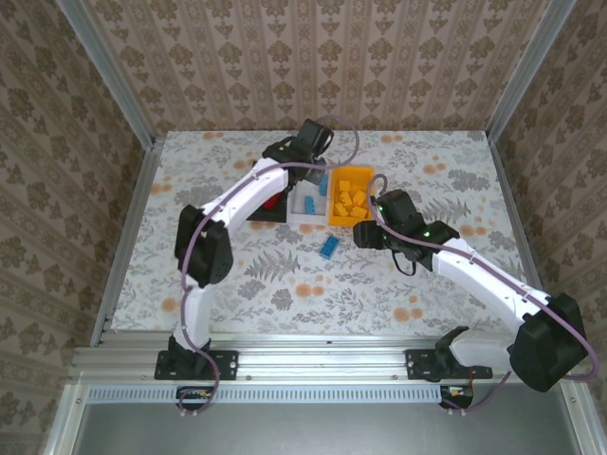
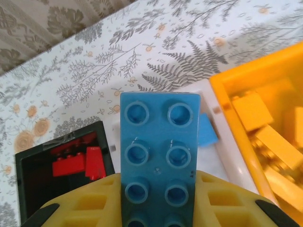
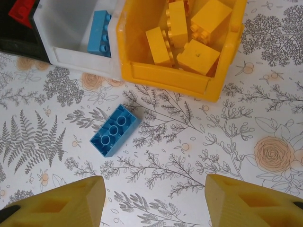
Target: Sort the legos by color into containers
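My left gripper (image 2: pixel 158 201) is shut on a blue lego (image 2: pixel 158 142), which stands up between the yellow fingers above the white container (image 2: pixel 215 163). That container holds another blue lego (image 2: pixel 207 130). Red legos (image 2: pixel 78 163) lie in the black container (image 2: pixel 28 165), and yellow ones (image 3: pixel 182 40) fill the orange container (image 3: pixel 165 75). A third blue lego (image 3: pixel 115 130) lies studs-down on the table, ahead and left of my open right gripper (image 3: pixel 151 196). From above, the left gripper (image 1: pixel 313 156) hangs over the containers and the right gripper (image 1: pixel 363 232) sits beside the loose lego (image 1: pixel 329 247).
The three containers stand side by side at the middle back of the floral tablecloth (image 1: pixel 237 275): black (image 1: pixel 270 207), white (image 1: pixel 308 204), orange (image 1: pixel 353 194). Metal frame posts and patterned walls enclose the table.
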Motion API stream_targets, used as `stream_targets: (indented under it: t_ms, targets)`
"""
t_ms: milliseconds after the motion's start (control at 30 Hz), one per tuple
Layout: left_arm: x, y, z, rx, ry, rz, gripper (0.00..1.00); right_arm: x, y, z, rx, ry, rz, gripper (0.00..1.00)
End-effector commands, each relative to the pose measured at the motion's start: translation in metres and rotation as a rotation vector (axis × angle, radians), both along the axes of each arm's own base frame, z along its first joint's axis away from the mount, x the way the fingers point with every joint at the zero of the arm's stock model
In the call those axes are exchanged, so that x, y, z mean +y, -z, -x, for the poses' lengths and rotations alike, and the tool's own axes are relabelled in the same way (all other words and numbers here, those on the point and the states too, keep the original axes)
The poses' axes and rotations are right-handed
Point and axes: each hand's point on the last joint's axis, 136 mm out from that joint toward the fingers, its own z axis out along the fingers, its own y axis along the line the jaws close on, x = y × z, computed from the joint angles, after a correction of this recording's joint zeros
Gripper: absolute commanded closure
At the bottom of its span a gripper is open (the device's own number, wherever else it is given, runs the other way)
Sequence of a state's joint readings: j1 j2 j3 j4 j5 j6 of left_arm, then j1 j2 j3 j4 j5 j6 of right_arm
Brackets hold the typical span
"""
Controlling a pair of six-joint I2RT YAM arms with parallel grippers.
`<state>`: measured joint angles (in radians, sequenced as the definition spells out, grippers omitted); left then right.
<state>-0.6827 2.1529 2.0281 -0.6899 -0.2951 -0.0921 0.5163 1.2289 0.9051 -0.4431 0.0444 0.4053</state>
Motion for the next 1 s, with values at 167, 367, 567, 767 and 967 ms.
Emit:
stream_targets:
  t_ms: [167,367,567,767,967]
  targets:
    - [0.018,0.058,0.01,0.187,-0.095,-0.072,0.64,-0.003,-0.008,0.0,-0.039,0.011,-0.01,0.41]
    - [0.013,0.071,0.013,0.236,-0.085,-0.049,0.59,0.0,-0.01,-0.001,-0.041,0.008,-0.024,0.41]
    - [0.011,0.059,0.019,0.235,-0.076,-0.016,0.45,0.0,-0.01,0.001,-0.039,0.012,-0.034,0.4]
    - [-0.006,0.022,0.061,0.179,0.03,0.066,0.35,-0.005,-0.01,0.004,-0.044,0.029,-0.027,0.4]
    - [-0.032,0.07,0.14,0.283,0.163,0.076,0.23,-0.017,0.006,0.007,-0.034,0.086,-0.004,0.38]
